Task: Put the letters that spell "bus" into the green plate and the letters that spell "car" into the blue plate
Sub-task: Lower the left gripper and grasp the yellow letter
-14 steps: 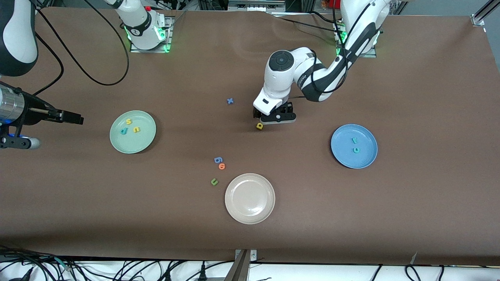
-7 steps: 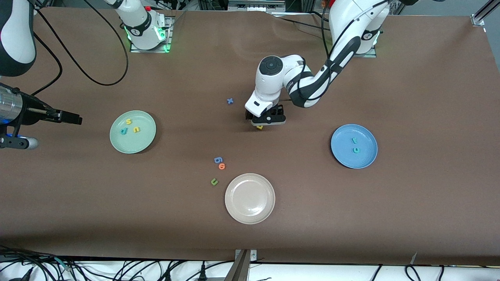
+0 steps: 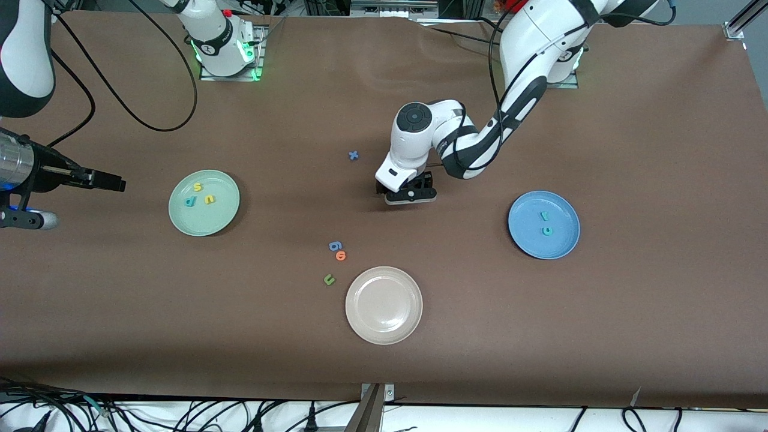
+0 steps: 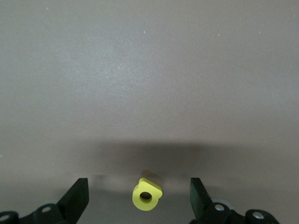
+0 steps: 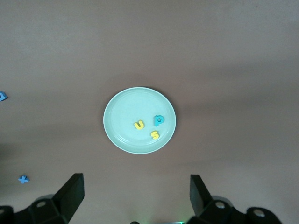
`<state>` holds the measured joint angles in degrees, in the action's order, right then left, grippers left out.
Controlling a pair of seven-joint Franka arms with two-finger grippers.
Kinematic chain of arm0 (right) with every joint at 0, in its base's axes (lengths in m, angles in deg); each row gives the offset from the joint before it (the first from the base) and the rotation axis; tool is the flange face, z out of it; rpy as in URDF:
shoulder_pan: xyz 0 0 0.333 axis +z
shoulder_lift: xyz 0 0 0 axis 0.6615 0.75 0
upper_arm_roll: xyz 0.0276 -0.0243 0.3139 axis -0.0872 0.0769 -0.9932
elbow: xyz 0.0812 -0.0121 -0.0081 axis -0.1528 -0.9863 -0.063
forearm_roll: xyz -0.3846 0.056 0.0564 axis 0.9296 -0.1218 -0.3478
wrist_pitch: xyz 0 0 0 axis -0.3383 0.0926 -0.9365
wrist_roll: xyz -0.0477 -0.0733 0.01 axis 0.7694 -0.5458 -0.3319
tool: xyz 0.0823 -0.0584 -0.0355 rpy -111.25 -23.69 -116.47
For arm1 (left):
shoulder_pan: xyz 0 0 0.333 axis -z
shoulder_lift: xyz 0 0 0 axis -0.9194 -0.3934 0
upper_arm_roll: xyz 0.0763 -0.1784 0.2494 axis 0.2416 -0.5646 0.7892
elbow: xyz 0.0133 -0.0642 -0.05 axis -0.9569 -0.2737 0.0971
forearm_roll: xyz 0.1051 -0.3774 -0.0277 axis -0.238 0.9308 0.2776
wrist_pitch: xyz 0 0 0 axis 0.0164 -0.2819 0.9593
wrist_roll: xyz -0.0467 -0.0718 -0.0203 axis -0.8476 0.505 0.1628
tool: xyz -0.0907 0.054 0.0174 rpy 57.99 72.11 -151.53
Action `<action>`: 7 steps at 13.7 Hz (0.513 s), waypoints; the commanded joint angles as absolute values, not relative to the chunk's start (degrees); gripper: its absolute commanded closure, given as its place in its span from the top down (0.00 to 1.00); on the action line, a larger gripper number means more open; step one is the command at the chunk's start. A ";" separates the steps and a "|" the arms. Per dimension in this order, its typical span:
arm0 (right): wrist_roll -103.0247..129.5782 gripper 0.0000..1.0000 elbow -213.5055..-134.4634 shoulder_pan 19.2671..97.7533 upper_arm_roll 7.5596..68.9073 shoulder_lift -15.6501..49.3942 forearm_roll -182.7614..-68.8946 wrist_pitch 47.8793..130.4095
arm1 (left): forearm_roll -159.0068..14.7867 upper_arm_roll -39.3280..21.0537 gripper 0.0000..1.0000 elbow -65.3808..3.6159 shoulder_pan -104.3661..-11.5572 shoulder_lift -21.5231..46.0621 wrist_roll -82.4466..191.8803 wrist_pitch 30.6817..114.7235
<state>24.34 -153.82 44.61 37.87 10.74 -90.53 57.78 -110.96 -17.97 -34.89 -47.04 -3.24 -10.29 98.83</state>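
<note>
Yellow "a" (image 4: 146, 195) lies flat between the open left pincer (image 4: 139, 200); hole facing up.

You get even, soft overhead light on the table (image 3: 540, 336). A broad diffuse shadow lies around the yellow "a" (image 4: 146, 194) in the left wrist view. Green glow marks both arm bases; little glare anywhere.

The left end effector (image 3: 410, 195) is low at the table's middle, fingers spread; the right end effector (image 3: 114, 180) waits high, fingers apart.
</note>
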 commanded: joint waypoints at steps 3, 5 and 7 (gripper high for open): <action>23.67 1.00 -153.54 44.05 37.35 10.19 -89.77 57.55 | -113.27 -18.06 0.75 -33.65 -46.27 -4.91 -11.08 99.24; 23.67 1.00 -153.54 44.05 37.35 10.19 -89.86 57.55 | -113.27 -18.06 0.68 -33.65 -46.18 -5.17 -11.17 99.24; 23.58 1.00 -153.54 44.05 37.35 10.19 -89.86 57.55 | -113.36 -17.97 0.57 -33.74 -46.18 -5.35 -11.17 99.24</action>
<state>24.34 -153.82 44.60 37.88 10.74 -90.53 57.78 -110.99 -18.01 -34.89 -46.48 -4.28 -10.29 99.21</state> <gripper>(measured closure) 0.000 0.326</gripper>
